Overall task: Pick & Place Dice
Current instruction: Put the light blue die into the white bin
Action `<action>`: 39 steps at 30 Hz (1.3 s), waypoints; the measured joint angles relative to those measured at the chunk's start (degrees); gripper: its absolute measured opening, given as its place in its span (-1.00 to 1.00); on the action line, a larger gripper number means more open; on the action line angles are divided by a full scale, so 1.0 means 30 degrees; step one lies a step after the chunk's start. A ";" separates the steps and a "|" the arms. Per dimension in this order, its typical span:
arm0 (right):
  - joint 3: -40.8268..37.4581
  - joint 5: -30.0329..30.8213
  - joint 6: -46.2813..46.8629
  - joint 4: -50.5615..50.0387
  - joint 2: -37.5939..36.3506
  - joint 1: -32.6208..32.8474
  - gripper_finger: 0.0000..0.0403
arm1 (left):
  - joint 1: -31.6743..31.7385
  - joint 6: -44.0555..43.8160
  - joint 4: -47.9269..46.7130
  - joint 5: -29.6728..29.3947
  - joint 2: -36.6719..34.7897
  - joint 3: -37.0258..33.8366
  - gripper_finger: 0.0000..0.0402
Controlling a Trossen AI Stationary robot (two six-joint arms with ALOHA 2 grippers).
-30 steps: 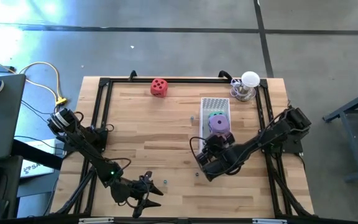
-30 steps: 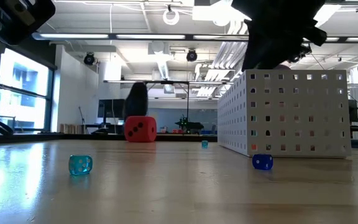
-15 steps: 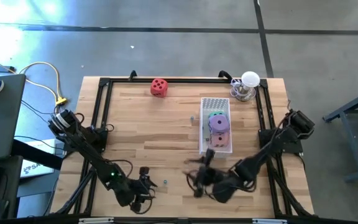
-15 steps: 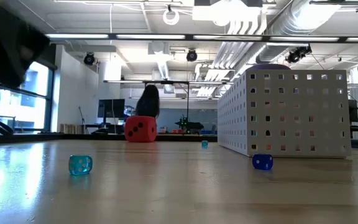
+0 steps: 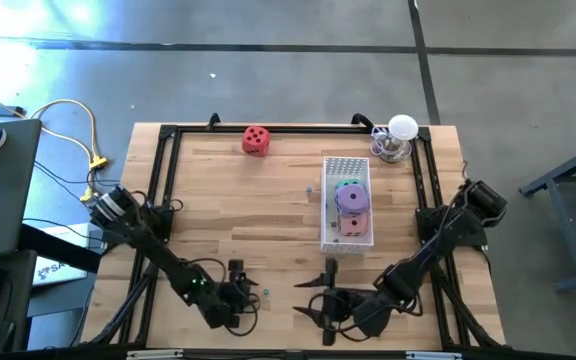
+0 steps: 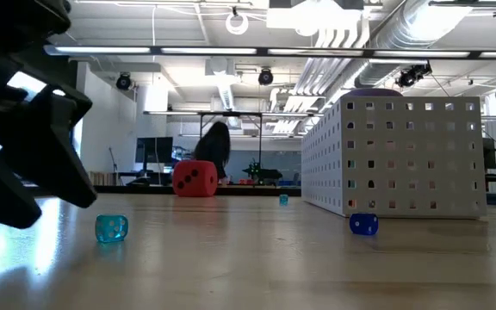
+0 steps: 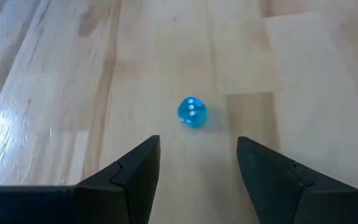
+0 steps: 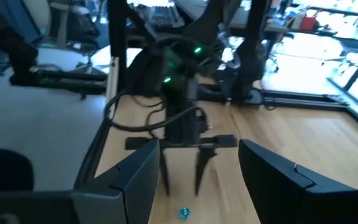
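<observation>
High view is showing the red die (image 5: 256,140) sitting flat and square by the table's far edge, well apart from both grippers, while the purple die (image 5: 351,198) is lying over the green die (image 5: 347,185) and the pink die (image 5: 352,223) inside the white perforated bin (image 5: 346,166). Left gripper (image 7: 197,163) is hanging with fingers apart and empty, a small blue bead die (image 7: 192,112) resting just ahead between them. Right gripper (image 8: 197,173) is facing it, fingers likewise spread and empty.

From my remote station I count four soft dice: one red die (image 5: 256,140) near the table's (image 5: 238,215) far edge, and green (image 5: 347,185), purple (image 5: 351,200) and pink (image 5: 349,224) in one white perforated bin (image 5: 346,165). Three small blue dice (image 6: 111,228) (image 6: 363,224), one lamp (image 5: 400,132), two arms.
</observation>
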 joint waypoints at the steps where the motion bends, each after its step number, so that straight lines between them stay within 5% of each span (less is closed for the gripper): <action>1: 0.0000 -0.0236 0.0002 -0.0013 0.0109 0.0000 0.05 | 0.0117 0.0000 -0.0039 0.0006 0.0027 -0.0002 0.02; 8: 0.0000 -0.0908 -0.0342 0.0554 0.0418 -0.0008 0.05 | 0.0944 -0.0348 0.0186 0.1508 0.0457 0.0004 0.02; 39: 0.0000 -0.2434 0.1239 0.1102 0.0794 0.0757 0.05 | 0.1594 0.0890 0.2238 0.1798 0.1432 -0.0009 0.02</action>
